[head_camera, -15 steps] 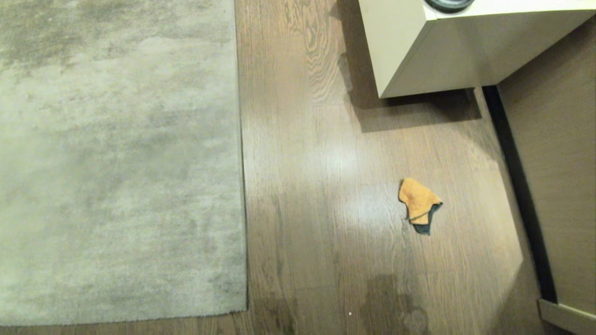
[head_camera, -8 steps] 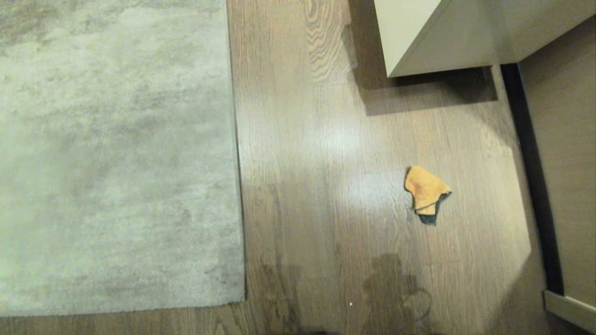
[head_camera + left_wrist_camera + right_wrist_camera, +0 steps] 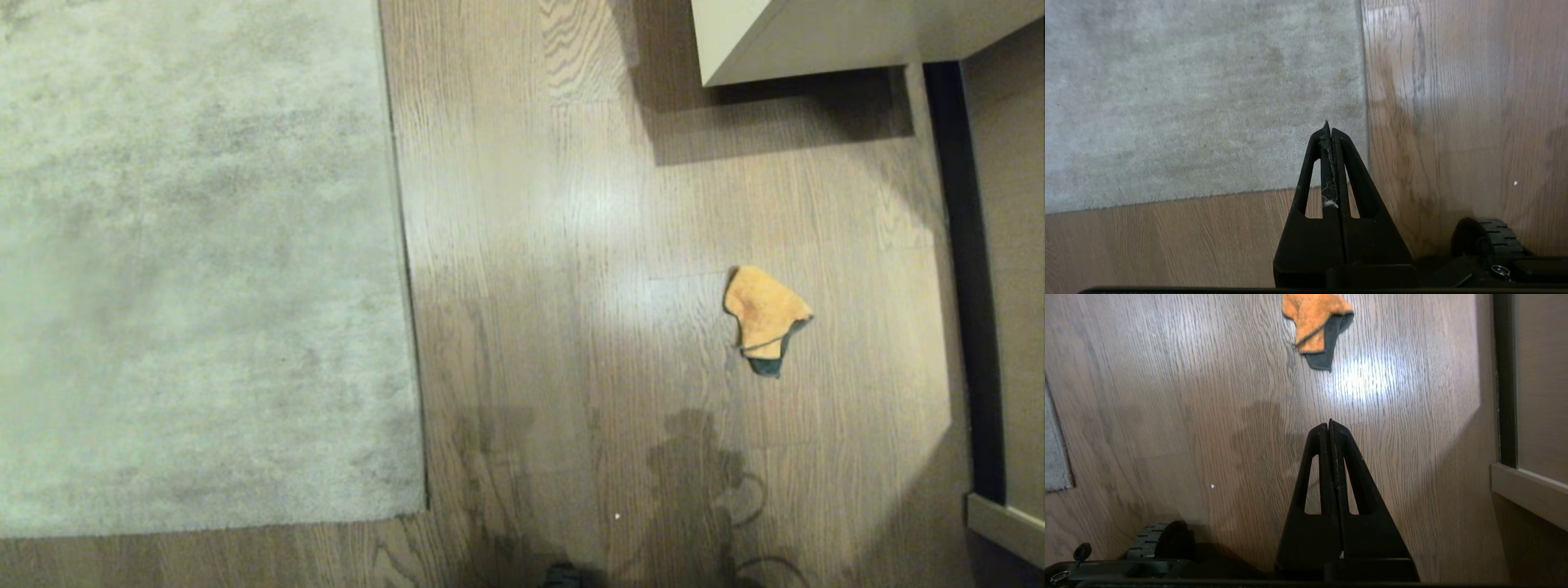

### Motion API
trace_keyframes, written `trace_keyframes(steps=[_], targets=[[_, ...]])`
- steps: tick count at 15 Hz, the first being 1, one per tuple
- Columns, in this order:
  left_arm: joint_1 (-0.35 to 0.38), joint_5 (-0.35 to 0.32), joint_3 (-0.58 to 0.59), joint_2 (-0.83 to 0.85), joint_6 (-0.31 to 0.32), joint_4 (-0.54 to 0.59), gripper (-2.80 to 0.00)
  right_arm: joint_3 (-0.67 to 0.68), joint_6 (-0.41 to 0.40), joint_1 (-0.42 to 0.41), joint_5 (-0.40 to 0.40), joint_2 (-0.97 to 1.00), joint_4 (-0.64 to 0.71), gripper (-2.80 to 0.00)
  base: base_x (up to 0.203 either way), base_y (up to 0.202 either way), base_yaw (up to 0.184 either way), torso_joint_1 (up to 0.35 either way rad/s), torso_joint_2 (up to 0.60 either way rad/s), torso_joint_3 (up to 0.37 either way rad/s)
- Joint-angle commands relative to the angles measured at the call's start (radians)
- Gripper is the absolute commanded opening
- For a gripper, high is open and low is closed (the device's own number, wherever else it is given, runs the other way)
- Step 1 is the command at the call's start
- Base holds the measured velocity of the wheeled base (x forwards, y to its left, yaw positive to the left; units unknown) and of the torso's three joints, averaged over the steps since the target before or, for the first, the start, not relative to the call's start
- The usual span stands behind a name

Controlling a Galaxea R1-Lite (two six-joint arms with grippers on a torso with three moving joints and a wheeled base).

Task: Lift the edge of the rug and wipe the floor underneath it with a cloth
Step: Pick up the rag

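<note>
Orange-tan cloth [image 3: 765, 314] lies loose on the floor [image 3: 571, 245] at three o'clock of the rug edge [image 3: 402, 269]; right gripper [image 3: 1330, 424], pressed together, should spread before pinching its raised fold, left gripper [image 3: 1327, 127] likewise closed.

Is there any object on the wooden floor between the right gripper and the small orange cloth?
Nothing visible. In the right wrist view, only bare wood-grain floor lies between the shut right gripper and the small orange fuzzy cloth. The pale grey rug lies far off to the left.

Open floor [image 3: 571, 245] around cloth [image 3: 763, 314]
</note>
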Motion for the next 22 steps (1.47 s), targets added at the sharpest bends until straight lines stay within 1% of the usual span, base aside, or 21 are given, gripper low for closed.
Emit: trace_keyframes(steps=[1, 17, 22], targets=[[0.000, 0.000, 0.000, 0.000, 0.000, 0.000, -2.80, 0.000, 0.000, 0.000, 0.000, 0.000, 0.000, -2.80, 0.000, 0.000, 0.000, 0.002, 0.00, -0.193], [0.000, 0.000, 0.000, 0.000, 0.000, 0.000, -2.80, 0.000, 0.000, 0.000, 0.000, 0.000, 0.000, -2.80, 0.000, 0.000, 0.000, 0.002, 0.00, -0.194], [0.000, 0.000, 0.000, 0.000, 0.000, 0.000, -2.80, 0.000, 0.000, 0.000, 0.000, 0.000, 0.000, -2.80, 0.000, 0.000, 0.000, 0.002, 0.00, -0.039]])
